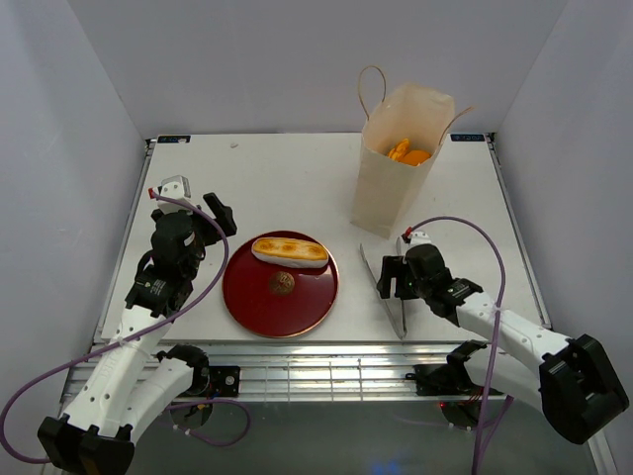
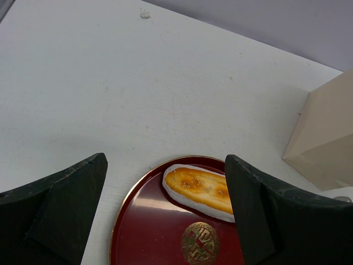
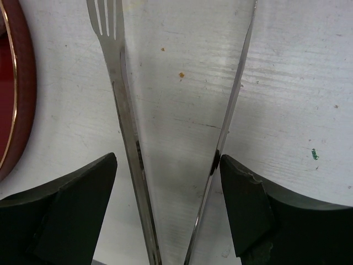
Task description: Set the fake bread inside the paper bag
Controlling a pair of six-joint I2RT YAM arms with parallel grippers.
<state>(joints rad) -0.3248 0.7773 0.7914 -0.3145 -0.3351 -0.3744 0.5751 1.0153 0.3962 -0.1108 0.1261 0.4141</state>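
Observation:
A pale long roll with a golden top, one piece of the fake bread, lies on the far part of the dark red plate; it also shows in the left wrist view. The tan paper bag stands upright at the back right with orange pastries inside. My left gripper is open and empty, above the table left of the plate. My right gripper is open and straddles the metal tongs, its right finger touching one arm.
The tongs lie on the table between the plate and my right arm. The plate has a gold emblem at its centre. The bag's corner shows at the right of the left wrist view. The plate rim is left of the tongs.

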